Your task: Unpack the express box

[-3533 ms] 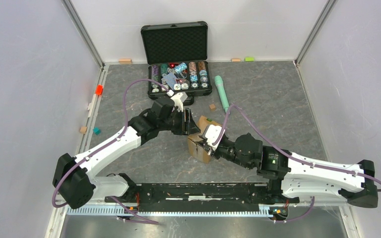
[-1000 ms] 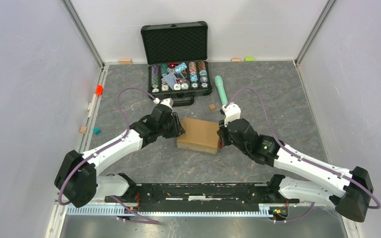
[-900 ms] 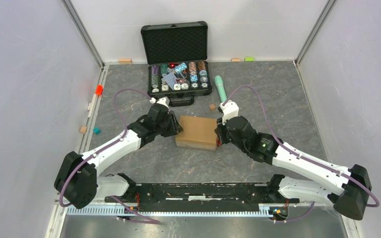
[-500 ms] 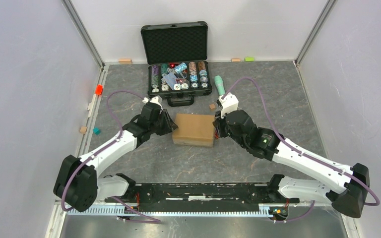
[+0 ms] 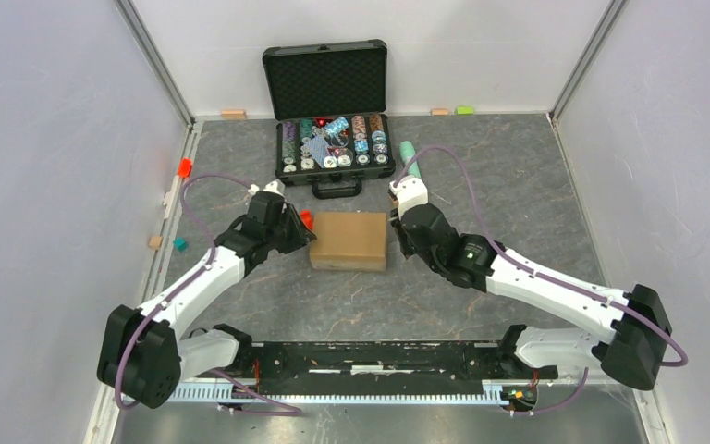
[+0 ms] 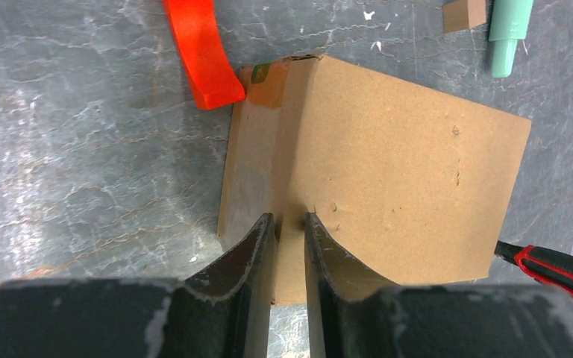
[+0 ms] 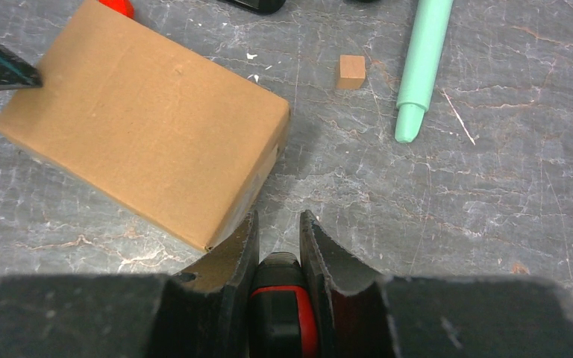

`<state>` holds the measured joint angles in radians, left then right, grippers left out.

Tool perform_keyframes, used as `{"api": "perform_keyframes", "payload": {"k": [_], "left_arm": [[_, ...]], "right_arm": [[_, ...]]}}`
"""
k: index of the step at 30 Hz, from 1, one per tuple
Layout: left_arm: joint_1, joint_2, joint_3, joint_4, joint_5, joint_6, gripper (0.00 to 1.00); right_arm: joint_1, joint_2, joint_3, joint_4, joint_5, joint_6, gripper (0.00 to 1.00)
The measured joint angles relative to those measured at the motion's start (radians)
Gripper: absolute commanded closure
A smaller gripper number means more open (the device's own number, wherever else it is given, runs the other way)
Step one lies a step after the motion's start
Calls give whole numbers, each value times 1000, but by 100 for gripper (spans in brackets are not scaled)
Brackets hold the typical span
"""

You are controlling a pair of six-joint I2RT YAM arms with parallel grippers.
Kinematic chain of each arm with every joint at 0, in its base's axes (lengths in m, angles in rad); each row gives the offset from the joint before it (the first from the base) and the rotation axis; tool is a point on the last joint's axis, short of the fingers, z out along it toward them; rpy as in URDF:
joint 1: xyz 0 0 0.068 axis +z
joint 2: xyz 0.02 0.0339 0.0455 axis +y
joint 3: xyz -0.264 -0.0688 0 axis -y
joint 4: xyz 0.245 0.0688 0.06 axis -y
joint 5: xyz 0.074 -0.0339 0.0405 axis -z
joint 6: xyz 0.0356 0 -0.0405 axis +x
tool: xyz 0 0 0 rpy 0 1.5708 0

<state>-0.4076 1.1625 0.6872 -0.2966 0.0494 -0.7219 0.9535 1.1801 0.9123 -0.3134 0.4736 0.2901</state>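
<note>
The express box (image 5: 349, 240), a plain brown carton, lies flat on the grey table. It fills the middle of the left wrist view (image 6: 388, 164) and the upper left of the right wrist view (image 7: 149, 149). My left gripper (image 5: 308, 238) is at the box's left end, its fingers nearly closed over the box's upper left edge (image 6: 289, 224). My right gripper (image 5: 394, 235) is at the box's right end, shut on a black-and-red knife (image 7: 283, 298). The knife's tip (image 6: 548, 265) reaches the box's near right corner.
An orange-red curved piece (image 5: 305, 219) lies against the box's far left corner. An open black case of poker chips (image 5: 333, 120) stands behind. A mint-green stick (image 7: 421, 63) and a small brown cube (image 7: 352, 71) lie to the right. Small blocks (image 5: 179, 244) line the left wall.
The box was tilted up between both grippers; it now lies flat. It has slid left and away with both grippers, and the orange-red piece now shows beside it.
</note>
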Motion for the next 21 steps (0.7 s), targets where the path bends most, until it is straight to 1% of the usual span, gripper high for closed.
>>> {"api": "perform_keyframes", "payload": {"k": [7, 14, 21], "left_arm": [[53, -31, -5, -47, 11, 13, 97], [93, -40, -6, -68, 32, 30, 98], [126, -43, -6, -95, 25, 48, 98]], "right_arm": [[0, 46, 0, 48, 3, -3, 100], [-2, 50, -18, 133, 3, 2, 100], [-29, 60, -89, 219, 2, 20, 100]]}}
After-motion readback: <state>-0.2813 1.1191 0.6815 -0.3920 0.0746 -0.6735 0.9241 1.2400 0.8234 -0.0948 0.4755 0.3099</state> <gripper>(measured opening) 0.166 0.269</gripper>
